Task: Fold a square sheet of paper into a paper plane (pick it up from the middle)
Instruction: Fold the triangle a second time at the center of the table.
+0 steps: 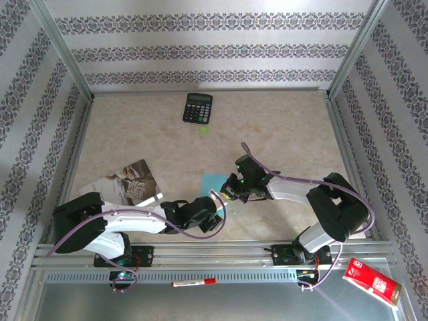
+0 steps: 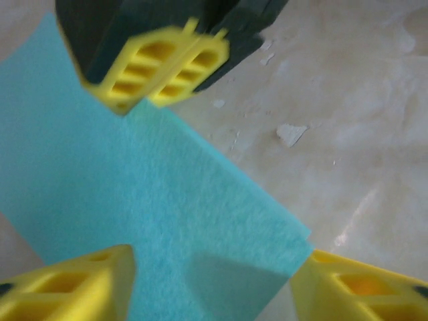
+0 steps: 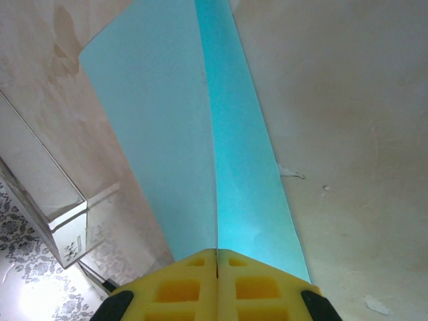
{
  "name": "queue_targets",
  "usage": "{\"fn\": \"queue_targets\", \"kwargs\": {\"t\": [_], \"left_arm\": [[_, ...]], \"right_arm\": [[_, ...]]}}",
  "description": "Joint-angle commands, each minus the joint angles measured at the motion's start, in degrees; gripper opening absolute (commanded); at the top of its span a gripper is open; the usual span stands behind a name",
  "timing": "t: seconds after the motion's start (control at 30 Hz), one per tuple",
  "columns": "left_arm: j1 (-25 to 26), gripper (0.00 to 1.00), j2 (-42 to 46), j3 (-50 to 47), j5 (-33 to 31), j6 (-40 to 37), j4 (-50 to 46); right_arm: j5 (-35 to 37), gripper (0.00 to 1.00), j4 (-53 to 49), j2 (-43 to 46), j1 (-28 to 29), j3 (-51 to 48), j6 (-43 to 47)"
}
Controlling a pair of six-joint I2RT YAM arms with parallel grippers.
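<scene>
On the counter (image 1: 287, 127), near the front, is 1 blue paper (image 1: 214, 180). The right jaws are shut tight on its edge. The left jaws stand open around 1 corner, gripping nothing. 1 calculator (image 1: 198, 107) sits far back, 1 booklet (image 1: 130, 182) to the left.

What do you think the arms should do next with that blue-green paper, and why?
Probably the left gripper should close on the cyan paper: its fingers stand apart astride the paper's corner, while the right gripper pinches it at another edge.
</scene>
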State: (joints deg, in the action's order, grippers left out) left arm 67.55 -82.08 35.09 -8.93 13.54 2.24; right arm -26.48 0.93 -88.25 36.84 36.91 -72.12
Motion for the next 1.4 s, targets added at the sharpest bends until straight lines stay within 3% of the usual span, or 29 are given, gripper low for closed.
{"fn": "queue_targets", "kwargs": {"t": [0.0, 0.37, 0.47, 0.6, 0.8, 0.93, 1.03, 1.13, 1.3, 1.37], "left_arm": [[0.82, 0.48, -0.81, 1.91, -0.57, -1.86, -1.18], [-0.01, 0.0, -0.16, 3.08, 1.42, 0.11, -2.53], [-2.33, 0.0, 0.31, 3.31, 6.8, 2.75, -1.71], [-7.37, 0.0, 0.39, 3.5, 19.0, 8.71, 0.92], [-14.85, 0.0, -1.96, 1.52, 35.58, 19.66, 11.63], [-18.73, 0.0, -3.61, -1.45, 41.53, 25.13, 19.52], [-19.53, 0.0, -4.36, -3.03, 42.97, 27.12, 21.84], [-20.38, 0.0, -4.58, -5.39, 43.63, 29.28, 24.73], [-22.25, 0.0, -4.89, -8.54, 44.24, 31.34, 28.56], [-22.86, 0.0, -4.93, -9.18, 44.83, 31.62, 29.48]], "right_arm": [[-0.94, 0.0, -1.19, -1.02, -0.8, 0.89, -0.13], [-0.85, 0.01, -1.19, -1.35, -0.98, 0.89, 0.76], [-1.18, 0.12, -1.25, -0.76, -1.58, 0.59, 1.63], [-1.79, 0.32, -3.84, 4.08, -4.76, -0.83, 6.93], [-2.0, 0.41, -13.01, 12.84, -12.13, -0.88, 19.53], [-1.63, 0.45, -16.39, 11.45, -11.39, 3.26, 24.92], [-0.3, 0.42, -16.32, 9.51, -9.68, 6.23, 27.18], [-0.84, 0.24, -14.57, 5.43, -7.67, 9.02, 27.8], [-0.37, 0.06, -13.7, -2.3, -4.22, 13.46, 27.95], [0.15, 0.04, -13.26, -4.37, -3.67, 14.31, 27.67]]}}
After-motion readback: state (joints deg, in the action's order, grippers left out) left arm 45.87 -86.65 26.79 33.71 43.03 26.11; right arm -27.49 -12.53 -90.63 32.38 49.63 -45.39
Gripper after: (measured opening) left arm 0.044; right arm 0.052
